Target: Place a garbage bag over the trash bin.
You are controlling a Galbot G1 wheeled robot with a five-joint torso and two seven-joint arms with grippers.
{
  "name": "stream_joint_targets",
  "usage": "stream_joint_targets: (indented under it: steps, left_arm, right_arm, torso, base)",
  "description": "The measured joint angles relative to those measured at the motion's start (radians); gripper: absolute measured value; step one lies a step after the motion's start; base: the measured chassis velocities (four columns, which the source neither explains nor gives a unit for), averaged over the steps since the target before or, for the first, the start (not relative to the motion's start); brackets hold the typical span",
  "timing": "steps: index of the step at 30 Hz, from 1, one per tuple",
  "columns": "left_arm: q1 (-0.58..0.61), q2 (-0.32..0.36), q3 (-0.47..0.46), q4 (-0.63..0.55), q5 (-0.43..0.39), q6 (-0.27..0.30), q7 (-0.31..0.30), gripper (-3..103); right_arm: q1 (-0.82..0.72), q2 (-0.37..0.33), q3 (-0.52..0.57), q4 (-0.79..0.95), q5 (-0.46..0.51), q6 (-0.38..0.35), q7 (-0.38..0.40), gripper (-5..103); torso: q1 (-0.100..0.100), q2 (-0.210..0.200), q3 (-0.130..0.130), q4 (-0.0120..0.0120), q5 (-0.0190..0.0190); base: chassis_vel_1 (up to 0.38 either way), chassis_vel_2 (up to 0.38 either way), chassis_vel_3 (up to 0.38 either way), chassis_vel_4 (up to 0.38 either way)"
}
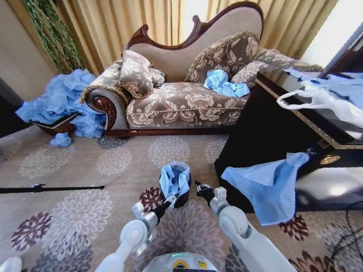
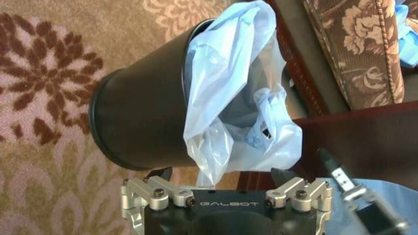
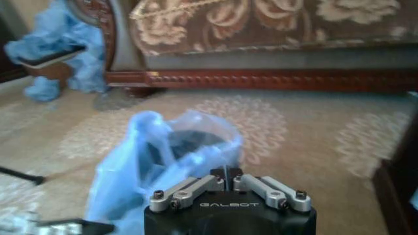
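Note:
The small black trash bin (image 1: pixel 180 199) stands on the flowered carpet just ahead of me. The light-blue garbage bag (image 1: pixel 173 180) sits crumpled in its mouth and spills over the near rim. In the left wrist view the bin (image 2: pixel 140 122) shows its dark side, and the garbage bag (image 2: pixel 235 98) hangs down it. My left gripper (image 1: pixel 170 199) is at the bin's near side, open, with a hanging fold of the bag between its fingers (image 2: pixel 160 175). My right gripper (image 1: pixel 198 186) is shut just right of the bin, apart from the bag (image 3: pixel 163 161).
A patterned sofa (image 1: pixel 187 96) stands behind, with blue bags (image 1: pixel 226 84) on its seat. A heap of blue bags (image 1: pixel 62 105) lies at the left. A dark cabinet (image 1: pixel 266 136) at the right carries a white handled bag (image 1: pixel 317 99) and a hanging blue bag (image 1: pixel 269 187). A black pole (image 1: pixel 51 188) lies on the carpet.

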State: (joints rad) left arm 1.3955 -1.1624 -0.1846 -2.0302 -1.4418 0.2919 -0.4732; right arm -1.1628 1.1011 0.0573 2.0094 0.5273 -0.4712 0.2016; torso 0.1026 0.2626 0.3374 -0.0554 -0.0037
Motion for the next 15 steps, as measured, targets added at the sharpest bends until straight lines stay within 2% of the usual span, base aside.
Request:
stream_joint_targets:
  steps: [1,2,5,6,8,9,11,12,15]
  left_arm:
    - [0.001,0.000,0.000,0.000,0.001,0.000,0.000,100]
    - [0.001,0.000,0.000,0.000,0.001,0.000,0.000,100]
    - [0.007,0.001,0.001,-0.008,0.006,0.000,0.000,100]
    - [0.007,0.001,0.001,-0.008,0.006,0.000,0.000,100]
    - [0.009,0.000,0.001,-0.009,0.017,0.000,0.002,100]
    - [0.009,0.000,0.001,-0.009,0.017,0.000,0.002,100]
    - [0.009,-0.001,0.004,-0.005,0.023,0.000,0.004,100]
    - [0.009,-0.001,0.004,-0.005,0.023,0.000,0.004,100]
    - [0.006,-0.003,0.009,-0.001,0.026,0.000,0.005,100]
  right_arm:
    - [0.014,-0.006,-0.015,0.002,0.002,-0.003,0.001,4]
    - [0.014,-0.006,-0.015,0.002,0.002,-0.003,0.001,4]
    - [0.083,-0.028,-0.095,0.002,0.000,-0.009,0.029,20]
    - [0.083,-0.028,-0.095,0.002,0.000,-0.009,0.029,20]
    - [0.115,-0.027,-0.137,-0.005,0.001,-0.028,0.047,31]
    - [0.115,-0.027,-0.137,-0.005,0.001,-0.028,0.047,31]
    - [0.144,-0.022,-0.171,-0.032,0.028,-0.048,0.066,42]
    - [0.144,-0.022,-0.171,-0.032,0.028,-0.048,0.066,42]
    - [0.171,-0.023,-0.200,-0.035,0.034,-0.067,0.083,58]
  torso:
    - [0.000,0.000,0.000,0.0001,0.0001]
    - [0.000,0.000,0.000,0.0001,0.0001]
    - [0.000,0.000,0.000,0.0002,0.0003]
    - [0.000,0.000,0.000,0.0002,0.0003]
    - [0.000,0.000,0.000,0.0003,0.0001]
    - [0.000,0.000,0.000,0.0003,0.0001]
    - [0.000,0.000,0.000,0.0002,0.0003]
    - [0.000,0.000,0.000,0.0002,0.0003]
    - [0.000,0.000,0.000,0.0000,0.0002]
  base:
    - [0.000,0.000,0.000,0.000]
    - [0.000,0.000,0.000,0.000]
    - [0.000,0.000,0.000,0.000]
    - [0.000,0.000,0.000,0.000]
    - [0.000,0.000,0.000,0.000]
    - [0.000,0.000,0.000,0.000]
    - [0.000,0.000,0.000,0.000]
    - [0.000,0.000,0.000,0.000]
    - [0.000,0.000,0.000,0.000]
